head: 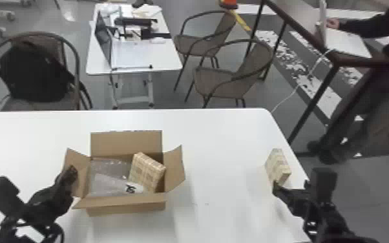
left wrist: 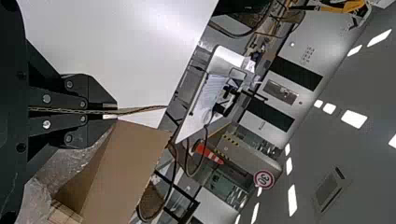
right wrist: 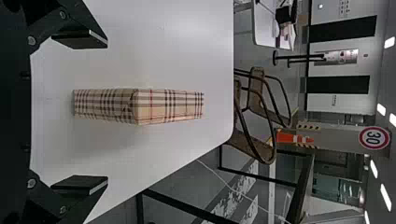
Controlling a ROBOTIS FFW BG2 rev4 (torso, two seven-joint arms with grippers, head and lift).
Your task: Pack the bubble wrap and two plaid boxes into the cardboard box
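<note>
While left gripper (head: 72, 171) pinches carton flap (head: 82, 177), right gripper (head: 290, 187) spread near plaid box (head: 276, 164); bubble wrap (head: 110, 174) seemingly lettered.

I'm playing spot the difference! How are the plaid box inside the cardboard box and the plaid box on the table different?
The packed plaid box is beside the bubble wrap; the loose plaid box is out on the table. The packed one leans at a tilt, while the loose one stands on a narrow side. The right end effector is open near the loose one, not the packed one. Both have plaid patterns.
</note>
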